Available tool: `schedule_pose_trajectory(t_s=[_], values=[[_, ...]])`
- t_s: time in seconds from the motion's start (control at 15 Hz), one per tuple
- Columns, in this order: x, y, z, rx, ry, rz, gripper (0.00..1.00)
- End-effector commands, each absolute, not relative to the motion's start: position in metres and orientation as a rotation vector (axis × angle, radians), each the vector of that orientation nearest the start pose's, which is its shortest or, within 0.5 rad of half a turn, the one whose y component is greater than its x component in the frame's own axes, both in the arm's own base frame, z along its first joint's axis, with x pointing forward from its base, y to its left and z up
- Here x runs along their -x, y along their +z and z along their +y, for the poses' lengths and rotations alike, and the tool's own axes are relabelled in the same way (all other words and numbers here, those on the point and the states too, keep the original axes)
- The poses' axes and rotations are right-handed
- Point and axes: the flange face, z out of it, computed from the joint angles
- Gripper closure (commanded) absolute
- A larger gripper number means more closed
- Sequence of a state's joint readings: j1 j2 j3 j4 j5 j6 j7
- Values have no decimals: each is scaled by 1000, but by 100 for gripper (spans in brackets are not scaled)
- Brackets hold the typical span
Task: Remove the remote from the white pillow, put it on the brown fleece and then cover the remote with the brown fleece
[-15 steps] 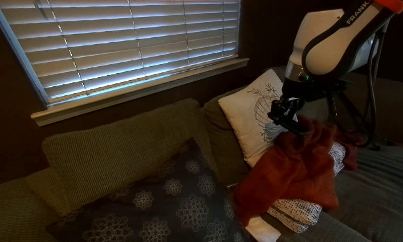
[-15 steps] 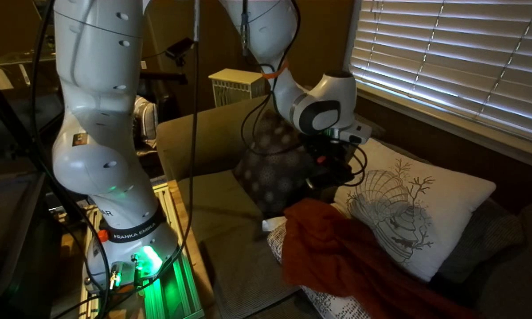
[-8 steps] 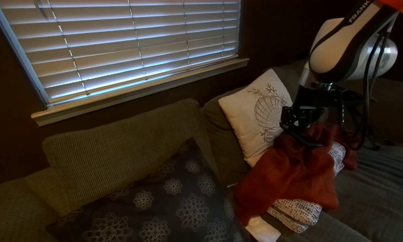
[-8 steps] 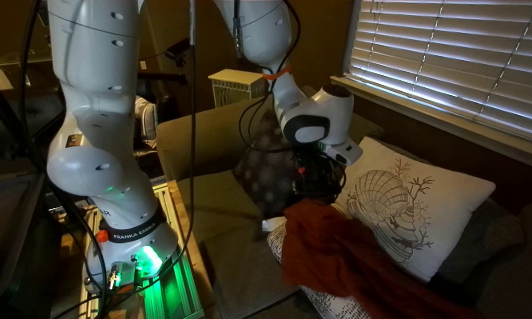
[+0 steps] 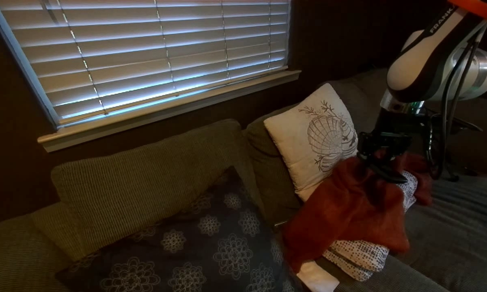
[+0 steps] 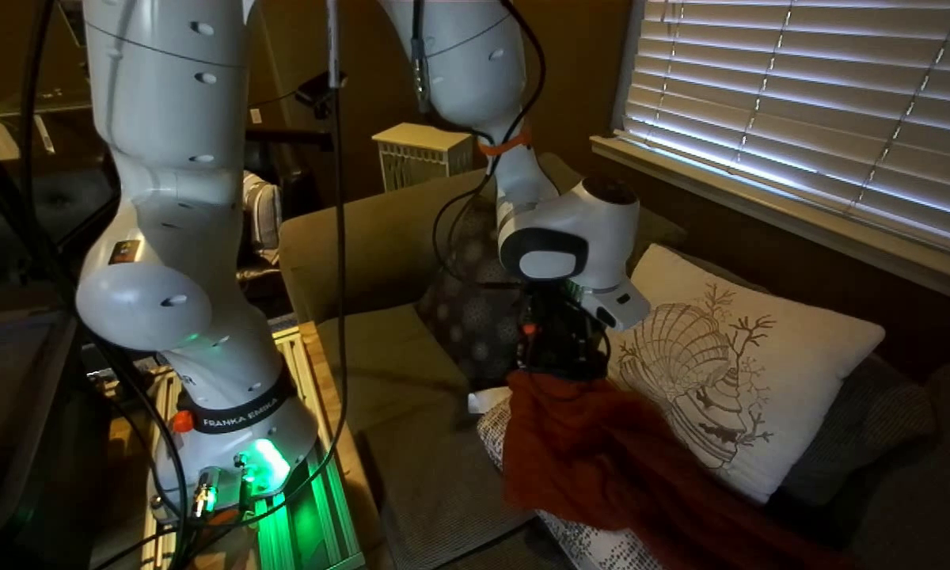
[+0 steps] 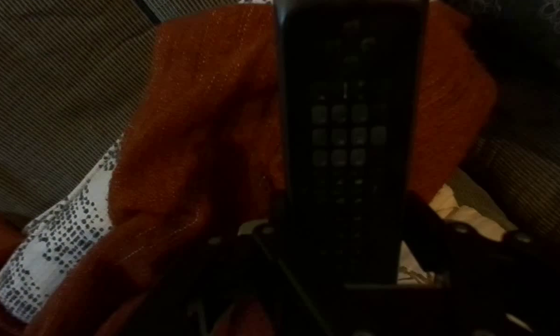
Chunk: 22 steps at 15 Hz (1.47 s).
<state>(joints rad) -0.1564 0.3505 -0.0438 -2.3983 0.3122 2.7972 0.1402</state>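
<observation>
The black remote [image 7: 345, 135] fills the middle of the wrist view, keys facing the camera. My gripper [image 7: 347, 210] is shut on it, one finger along each long side. In an exterior view the remote [image 5: 387, 173] shows as a dark slab low over the brown fleece [image 5: 341, 223]; whether they touch I cannot tell. The fleece [image 6: 602, 459] lies in loose folds beneath the gripper in both exterior views. Behind it the white pillow [image 6: 815, 356] with its shell print leans against the sofa back, with nothing on its visible face.
A white patterned cloth [image 5: 363, 253] pokes out from under the fleece. The dark grey dotted cushion [image 5: 195, 251] leans on the sofa nearby. A small white piece [image 5: 316, 276] lies at the fleece's edge. Cables [image 6: 443, 229] hang in a loop from the arm.
My gripper has come down toward the fleece and away from the white pillow, carrying the remote. More of the pillow's print is uncovered. The fleece has not visibly shifted.
</observation>
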Motion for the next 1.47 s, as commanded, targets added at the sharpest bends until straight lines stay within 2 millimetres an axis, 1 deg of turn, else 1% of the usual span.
schedule_pose_trajectory(t_s=[0.0,0.07,0.2,0.4,0.53,0.73,1.0,1.4], values=[[-466,171,-127,2891,-31,948,64],[-462,169,-131,2888,-26,962,64],[-459,165,-139,2891,-26,954,64],[-461,160,-153,2887,-18,964,64],[-458,154,-166,2886,-19,998,64],[-459,146,-177,2882,4,1005,64],[-461,127,-189,2871,32,1060,64],[-471,101,-201,2856,54,1076,64]])
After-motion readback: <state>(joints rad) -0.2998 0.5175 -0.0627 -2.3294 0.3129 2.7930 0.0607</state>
